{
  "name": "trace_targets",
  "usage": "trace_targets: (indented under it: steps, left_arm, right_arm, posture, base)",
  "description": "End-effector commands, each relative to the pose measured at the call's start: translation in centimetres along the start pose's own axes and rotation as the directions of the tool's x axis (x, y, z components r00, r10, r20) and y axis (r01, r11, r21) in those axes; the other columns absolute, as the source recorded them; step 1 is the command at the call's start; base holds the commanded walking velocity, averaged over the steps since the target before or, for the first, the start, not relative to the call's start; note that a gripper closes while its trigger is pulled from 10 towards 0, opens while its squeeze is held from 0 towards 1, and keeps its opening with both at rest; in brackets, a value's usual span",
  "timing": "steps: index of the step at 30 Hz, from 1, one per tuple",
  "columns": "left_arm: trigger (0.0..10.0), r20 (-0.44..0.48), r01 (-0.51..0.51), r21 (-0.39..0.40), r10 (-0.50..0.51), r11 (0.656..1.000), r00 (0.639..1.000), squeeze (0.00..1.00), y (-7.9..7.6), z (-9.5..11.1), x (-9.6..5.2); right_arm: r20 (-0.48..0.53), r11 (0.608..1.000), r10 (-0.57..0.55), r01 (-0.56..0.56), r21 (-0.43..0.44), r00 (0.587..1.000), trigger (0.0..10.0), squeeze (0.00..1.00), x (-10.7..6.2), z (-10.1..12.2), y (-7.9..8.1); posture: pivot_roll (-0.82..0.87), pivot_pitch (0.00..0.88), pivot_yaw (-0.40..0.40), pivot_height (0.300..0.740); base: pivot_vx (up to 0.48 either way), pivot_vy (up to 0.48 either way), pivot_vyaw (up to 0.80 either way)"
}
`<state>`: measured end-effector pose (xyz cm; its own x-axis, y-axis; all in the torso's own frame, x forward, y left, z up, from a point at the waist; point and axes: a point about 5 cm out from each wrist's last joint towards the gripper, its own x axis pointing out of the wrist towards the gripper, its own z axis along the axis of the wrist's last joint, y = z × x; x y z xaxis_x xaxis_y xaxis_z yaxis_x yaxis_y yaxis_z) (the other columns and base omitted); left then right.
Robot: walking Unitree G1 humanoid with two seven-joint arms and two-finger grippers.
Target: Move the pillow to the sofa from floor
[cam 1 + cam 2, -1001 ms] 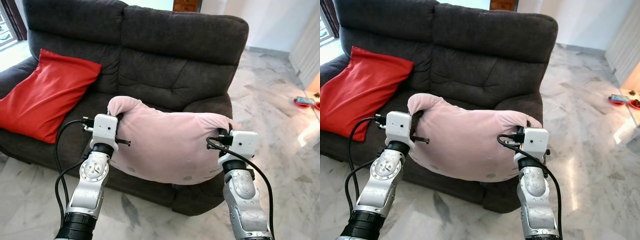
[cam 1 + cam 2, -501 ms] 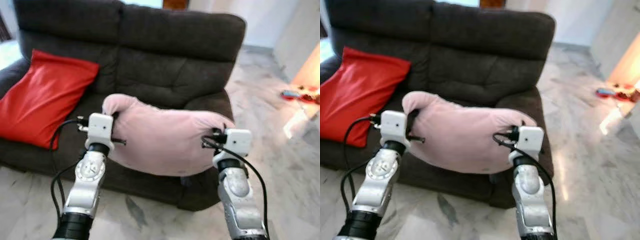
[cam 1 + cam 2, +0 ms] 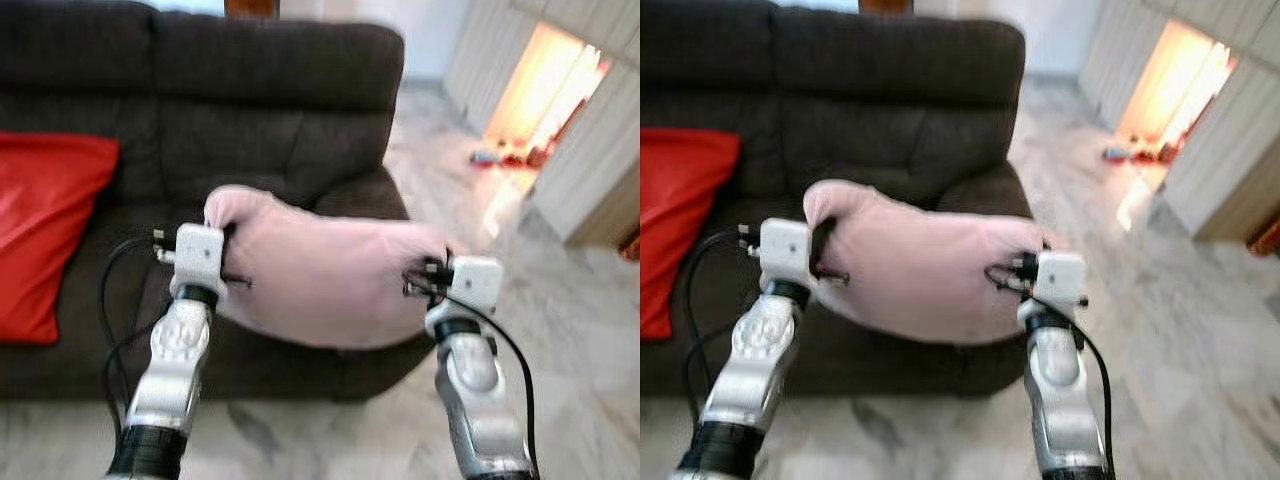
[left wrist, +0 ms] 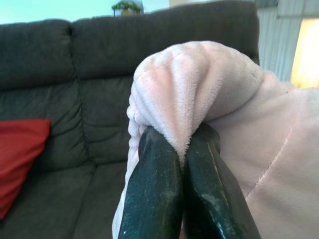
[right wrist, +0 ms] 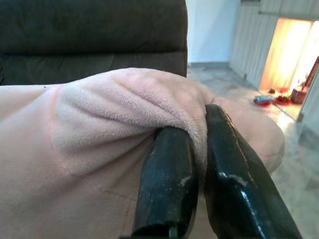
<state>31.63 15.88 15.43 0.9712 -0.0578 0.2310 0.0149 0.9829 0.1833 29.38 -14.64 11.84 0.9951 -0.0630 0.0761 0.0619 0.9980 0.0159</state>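
A pale pink plush pillow (image 3: 325, 275) hangs in the air between my two arms, in front of the dark grey sofa (image 3: 250, 110). My left gripper (image 4: 182, 144) is shut on the pillow's left corner, the fabric bunched between its black fingers. My right gripper (image 5: 199, 144) is shut on the pillow's right corner in the same way. The pillow sags in the middle and hangs level with the sofa's seat near its right armrest (image 3: 365, 195). It is off the floor.
A red cushion (image 3: 45, 230) leans on the sofa's left seat. Pale marble floor (image 3: 560, 330) stretches to the right, with small items (image 3: 495, 157) by a brightly lit opening. White panelled walls (image 3: 590, 170) stand at the far right.
The whole view has swung to the right and blurred, so the sofa and red cushion sit further left. Both grippers keep their hold on the pink pillow, at about the same height.
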Motion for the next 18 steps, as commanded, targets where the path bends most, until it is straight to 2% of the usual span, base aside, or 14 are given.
trace_targets:
  steps: [1, 4, 18]
  left_arm:
    - [10.0, 0.049, 0.004, -0.011, -0.004, 1.000, 0.999, 0.00, -0.16, 1.09, 0.28]
    - [10.0, 0.049, 0.005, -0.014, -0.004, 1.000, 0.999, 0.00, -0.17, 1.08, 0.27]
    - [10.0, 0.041, -0.006, -0.031, 0.007, 0.999, 0.999, 0.00, 0.10, 0.99, 0.28]
  right_arm:
    - [0.047, 1.000, -0.022, 0.021, 0.016, 0.999, 10.0, 0.00, 0.26, 1.01, -0.35]
    - [0.039, 1.000, -0.016, 0.016, 0.014, 0.999, 10.0, 0.00, 0.33, 0.99, -0.26]
    - [0.033, 1.000, -0.011, 0.011, 0.014, 0.999, 10.0, 0.00, 0.36, 0.88, -0.01]
  posture:
    - [0.05, 0.000, -0.076, 0.740]
    - [0.05, 0.000, -0.076, 0.740]
    - [0.05, 0.000, -0.077, 0.740]
  base:
    - [0.000, 0.360, 0.00]
    - [0.000, 0.360, 0.00]
    - [0.000, 0.361, -0.69]
